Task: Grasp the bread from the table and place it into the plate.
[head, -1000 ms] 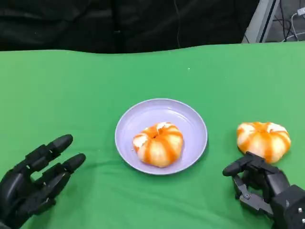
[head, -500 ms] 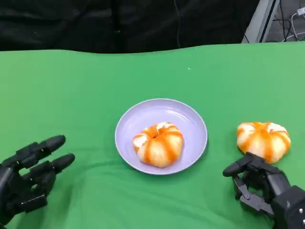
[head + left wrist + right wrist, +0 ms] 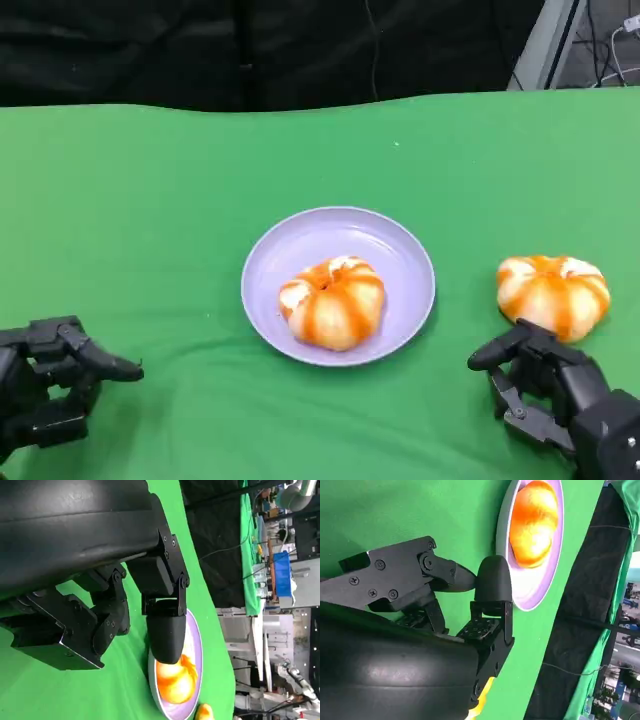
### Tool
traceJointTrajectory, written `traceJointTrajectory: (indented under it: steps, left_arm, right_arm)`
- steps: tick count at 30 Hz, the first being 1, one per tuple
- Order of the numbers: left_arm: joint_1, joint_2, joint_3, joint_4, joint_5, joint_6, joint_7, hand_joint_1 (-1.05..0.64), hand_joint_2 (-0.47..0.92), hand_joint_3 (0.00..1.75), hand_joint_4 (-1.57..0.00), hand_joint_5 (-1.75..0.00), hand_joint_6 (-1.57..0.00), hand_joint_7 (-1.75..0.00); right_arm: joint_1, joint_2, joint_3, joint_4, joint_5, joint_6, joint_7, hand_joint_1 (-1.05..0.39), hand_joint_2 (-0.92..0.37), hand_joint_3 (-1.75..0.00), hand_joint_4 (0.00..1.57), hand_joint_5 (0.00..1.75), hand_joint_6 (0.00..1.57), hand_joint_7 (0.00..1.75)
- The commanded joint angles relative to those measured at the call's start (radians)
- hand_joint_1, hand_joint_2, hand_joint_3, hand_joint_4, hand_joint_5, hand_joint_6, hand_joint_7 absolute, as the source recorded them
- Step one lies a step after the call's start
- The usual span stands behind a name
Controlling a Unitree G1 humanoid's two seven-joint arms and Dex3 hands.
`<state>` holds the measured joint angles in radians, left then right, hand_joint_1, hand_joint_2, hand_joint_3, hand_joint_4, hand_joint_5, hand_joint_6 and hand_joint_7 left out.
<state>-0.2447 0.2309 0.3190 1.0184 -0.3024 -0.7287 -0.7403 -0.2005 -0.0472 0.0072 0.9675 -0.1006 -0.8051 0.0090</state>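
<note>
A lilac plate (image 3: 300, 228) sits mid-table with one orange-glazed bread (image 3: 333, 300) lying in it. A second orange-glazed bread (image 3: 553, 290) rests on the green cloth to the plate's right. My right hand (image 3: 548, 388) lies just in front of that bread, fingers curled in, holding nothing; the thumb tip is close to the bread. My left hand (image 3: 48, 385) is at the lower left, far from the plate, fingers folded in and holding nothing. The left wrist view shows the folded fingers (image 3: 165, 630) before the plate (image 3: 198, 640). The right wrist view shows the plate (image 3: 536, 592) beyond the curled fingers (image 3: 492, 585).
The green cloth (image 3: 150, 200) covers the whole table up to its far edge. A black curtain (image 3: 250, 50) hangs behind it. A metal frame and cables (image 3: 590, 40) stand at the back right.
My left hand has drawn back toward the lower left, and its spread fingers have folded in. The right hand, both breads and the plate have not moved.
</note>
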Motion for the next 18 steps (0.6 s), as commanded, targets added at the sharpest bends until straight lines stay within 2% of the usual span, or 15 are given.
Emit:
traceJointTrajectory:
  steps: [1,18]
  left_arm:
    - [0.005,0.006,-0.005,0.011,0.011,-0.023,0.016,0.1,0.6,1.12,-1.12,-1.3,-1.09,-1.14]
    - [0.009,0.006,-0.02,0.016,0.026,-0.046,0.019,0.13,0.57,1.18,-1.11,-1.37,-1.06,-1.21]
  right_arm:
    - [0.013,-0.019,-0.005,0.013,-0.003,0.012,-0.004,-0.18,-0.85,-0.64,0.73,1.75,0.72,1.3]
    - [0.018,-0.016,-0.008,0.008,0.006,0.011,-0.001,-0.16,-0.84,-0.65,0.73,1.75,0.73,1.3]
